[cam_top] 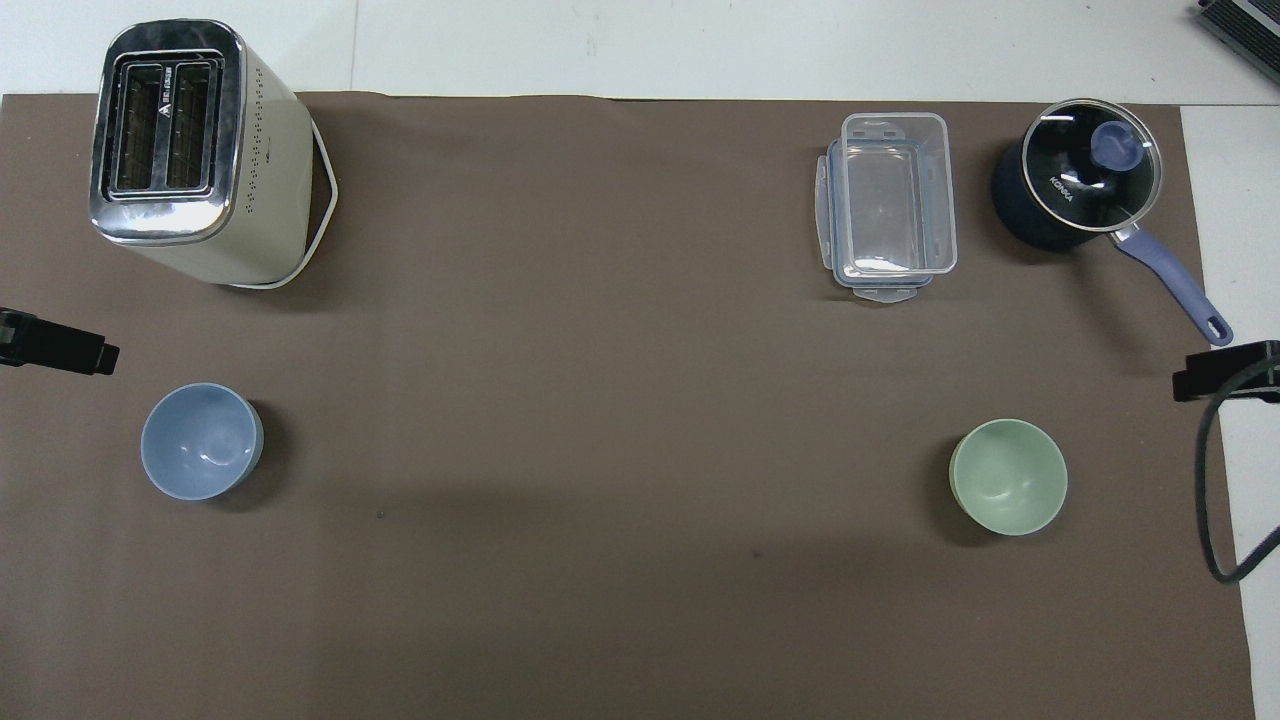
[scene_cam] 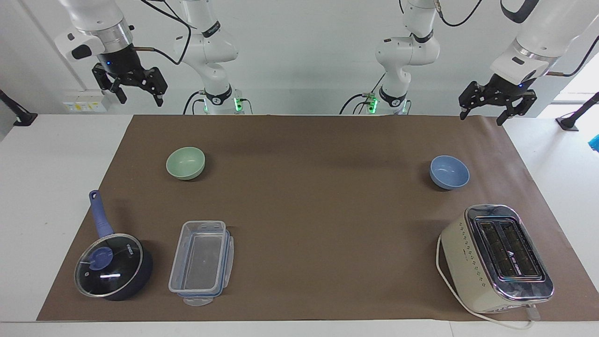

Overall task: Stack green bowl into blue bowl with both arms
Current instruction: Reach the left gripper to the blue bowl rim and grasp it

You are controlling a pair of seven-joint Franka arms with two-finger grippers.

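Both jaws open, empty: left gripper [scene_cam: 497,100], right gripper [scene_cam: 128,84]. Green bowl [scene_cam: 185,163], blue bowl [scene_cam: 449,172] well apart; rim pinch could slip during transfer.

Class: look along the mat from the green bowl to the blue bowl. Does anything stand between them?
Nothing visible does. Only bare mat lies between the green bowl and the blue bowl; the box, saucepan and toaster sit farther from the robots.
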